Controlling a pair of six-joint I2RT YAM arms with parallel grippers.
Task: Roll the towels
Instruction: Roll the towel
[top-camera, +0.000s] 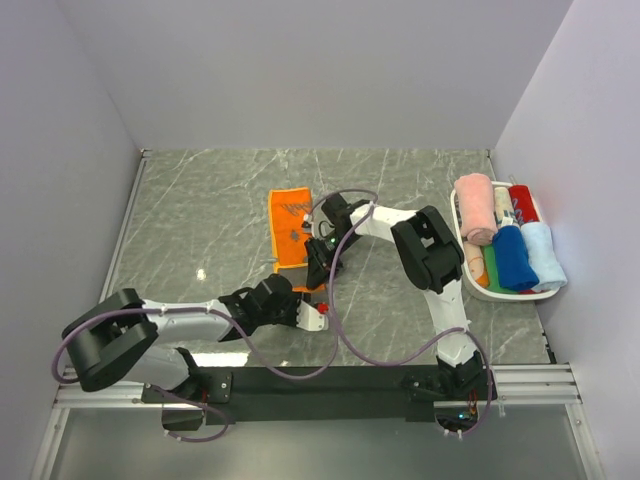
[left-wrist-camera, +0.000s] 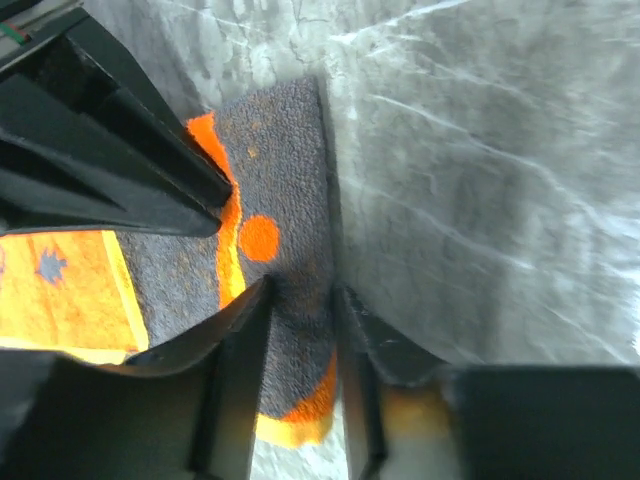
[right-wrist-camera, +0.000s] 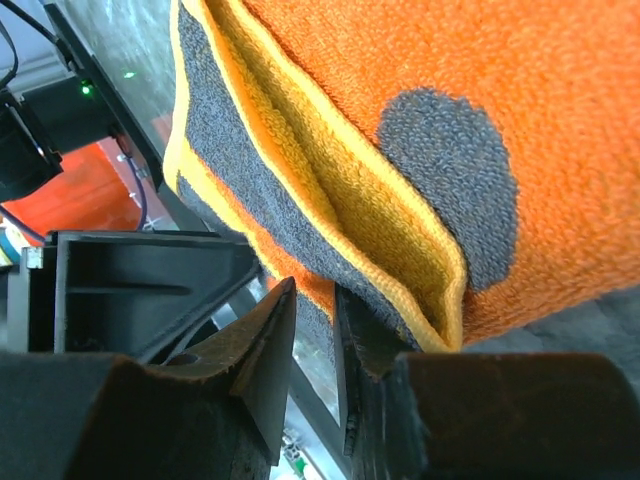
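Note:
The grey-and-orange towel (top-camera: 290, 226) lies lengthwise on the table's middle, orange side up. My left gripper (top-camera: 312, 314) is at its near end and is closing on the grey, orange-edged corner (left-wrist-camera: 300, 345). My right gripper (top-camera: 319, 268) reaches down on the towel's near right edge and is shut on a folded grey-and-yellow-edged layer (right-wrist-camera: 318, 300), which is lifted off the table. The right gripper's black fingers (left-wrist-camera: 120, 150) show in the left wrist view just beyond mine. Rolled pink (top-camera: 476, 207), blue (top-camera: 512, 257), pale blue (top-camera: 542, 254), red (top-camera: 522, 203) and green (top-camera: 493, 268) towels lie in the basket.
The white oval basket (top-camera: 457, 205) stands at the right wall, holding the rolled towels. White walls close in the marble table (top-camera: 200, 220) on three sides. The arms' black base rail (top-camera: 330, 382) runs along the near edge.

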